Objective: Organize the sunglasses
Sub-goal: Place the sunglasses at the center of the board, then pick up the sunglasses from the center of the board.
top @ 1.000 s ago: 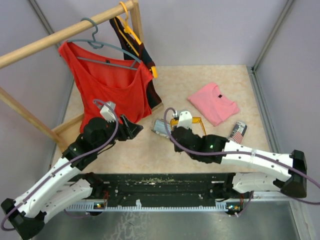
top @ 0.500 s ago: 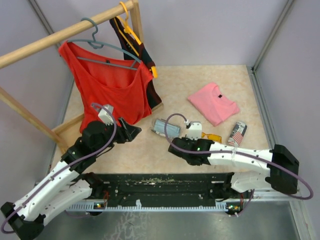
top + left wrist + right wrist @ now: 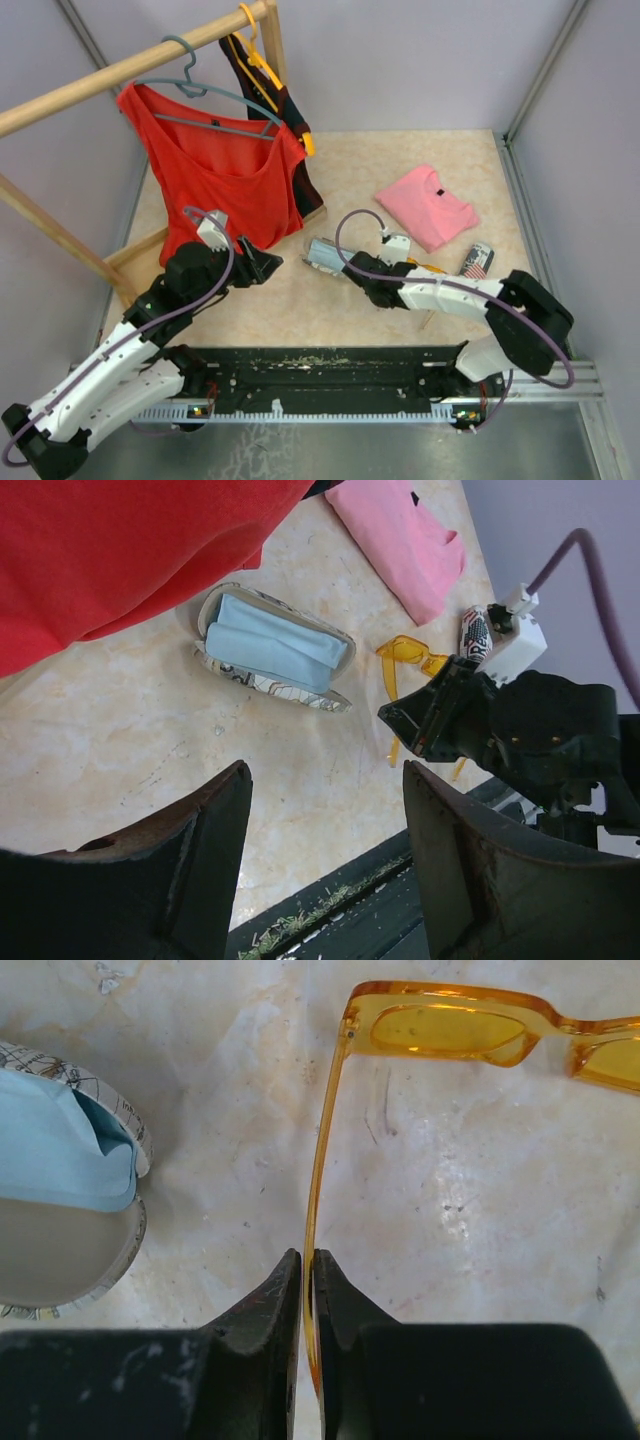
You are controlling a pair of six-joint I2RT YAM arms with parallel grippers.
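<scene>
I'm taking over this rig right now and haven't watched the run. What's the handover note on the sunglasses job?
Left tool: open, empty, hovering above the table.
Right tool: just opening to let go of one thin arm of the orange sunglasses, which sit unfolded between the two cases.
Open case: holds a blue cloth, no glasses.
Closed case: further right, untouched.
Done: orange pair set down; nothing cased yet.
Left: get the orange pair into the open case. No second pair is in view.

Red top [image 3: 225,185], pink shirt [image 3: 428,205] — open case [image 3: 262,683]
</scene>
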